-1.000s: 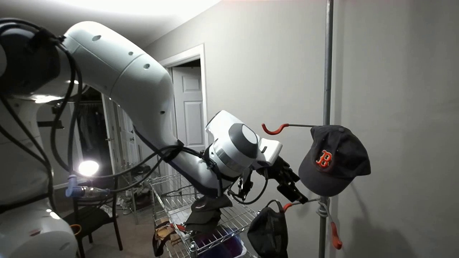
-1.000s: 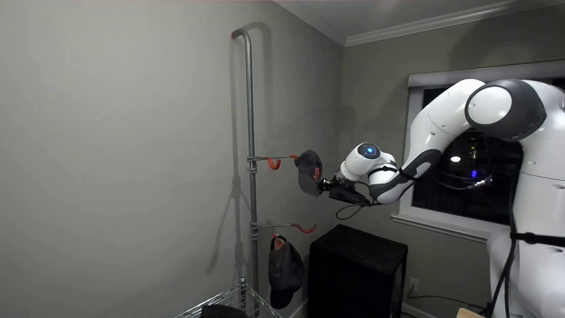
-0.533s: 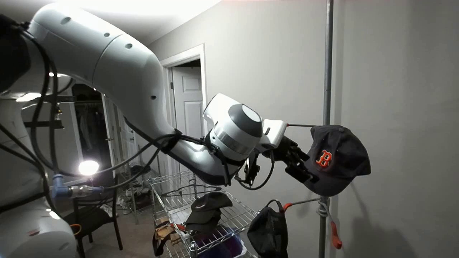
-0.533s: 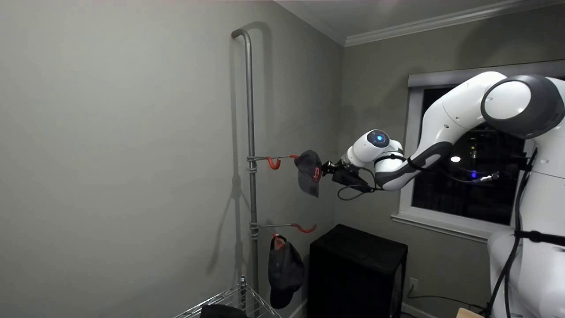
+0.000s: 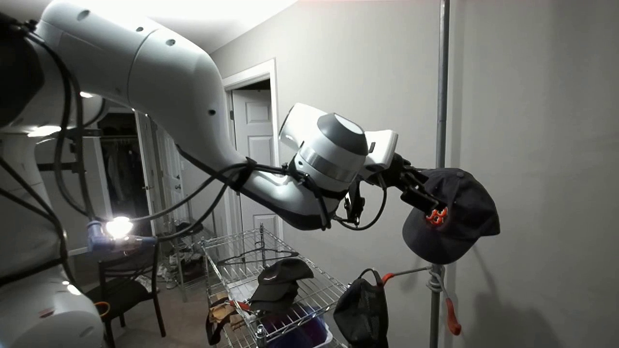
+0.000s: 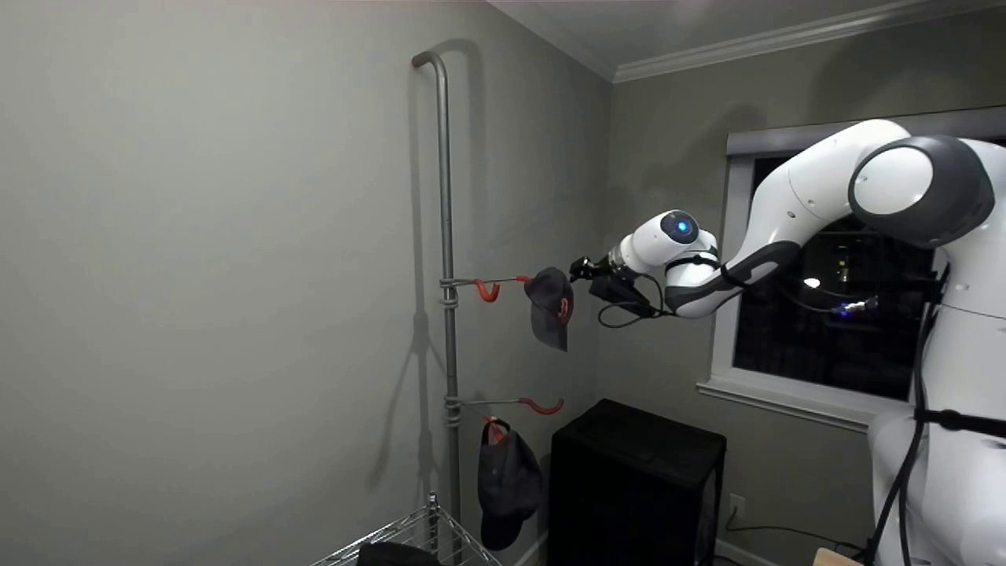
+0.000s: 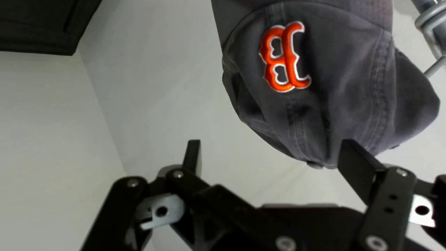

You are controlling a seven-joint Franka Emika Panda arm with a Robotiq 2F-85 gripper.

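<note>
In an exterior view: metal pole (image 6: 446,196), upright. Red-tipped hook (image 6: 522,278), wire. Dark cap (image 6: 548,314), hanging on that hook. Gripper (image 6: 576,272), raised within the last second from brim to crown level, so the crown is now nearest; fingers spread wide, gripping nothing.

In an exterior view, a white robot arm (image 5: 181,92) reaches in from the left; its black gripper (image 5: 429,194) overlaps the front of a dark baseball cap (image 5: 466,217) and covers the upper part of its orange-red emblem (image 5: 436,218); whether gripper and cap touch cannot be told from here; the cap hangs brim downward in front of a grey upright pole (image 5: 442,96); lower down, a second dark cap (image 5: 362,309) hangs at a red-tipped hook (image 5: 387,278); further left, a wire shelf (image 5: 261,333) carries black caps (image 5: 283,285), apparently stacked; in the background stand a black chair (image 5: 121,292) and a white panelled door (image 5: 261,159).
</note>
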